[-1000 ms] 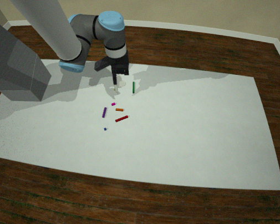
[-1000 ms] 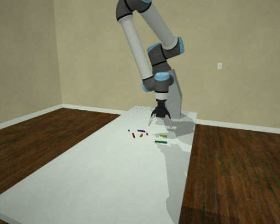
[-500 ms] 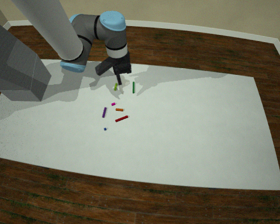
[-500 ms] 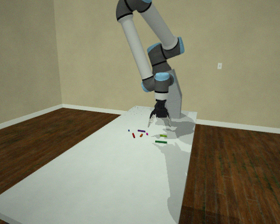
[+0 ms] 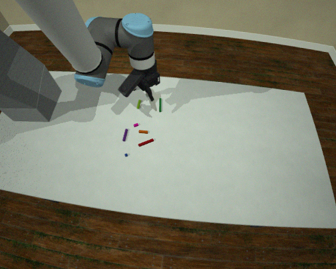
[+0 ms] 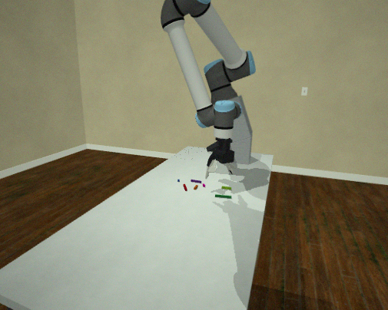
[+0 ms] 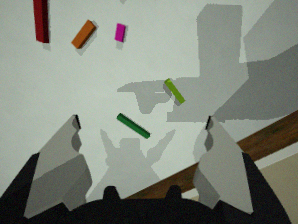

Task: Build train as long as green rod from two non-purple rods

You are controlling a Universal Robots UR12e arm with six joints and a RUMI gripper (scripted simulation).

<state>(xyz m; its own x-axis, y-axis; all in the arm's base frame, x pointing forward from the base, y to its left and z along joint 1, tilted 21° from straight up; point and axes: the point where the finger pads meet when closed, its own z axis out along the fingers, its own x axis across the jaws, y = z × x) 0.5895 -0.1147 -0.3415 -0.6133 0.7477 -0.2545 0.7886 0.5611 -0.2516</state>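
Observation:
The green rod (image 5: 160, 104) (image 6: 223, 196) (image 7: 133, 125) lies flat, apart from the others. The lime rod (image 5: 139, 104) (image 6: 227, 188) (image 7: 175, 91) lies beside it with a gap. The magenta rod (image 5: 136, 125) (image 6: 203, 185) (image 7: 120, 32), the orange rod (image 5: 143, 132) (image 6: 195, 187) (image 7: 83, 34) and the red rod (image 5: 146, 142) (image 6: 185, 187) (image 7: 41, 21) lie apart from each other. The blue rod (image 5: 126, 155) (image 6: 178, 180) is small and separate. My gripper (image 6: 219, 176) (image 7: 144, 116) is open and empty, above the table near the green and lime rods.
The purple rod (image 5: 125, 134) (image 6: 196, 181) lies left of the orange rod in the top view. All rods are on the white table top (image 5: 238, 160) (image 6: 140, 245). The grey robot pedestal (image 5: 22, 83) stands at the left end. Arm shadows fall around the lime and green rods.

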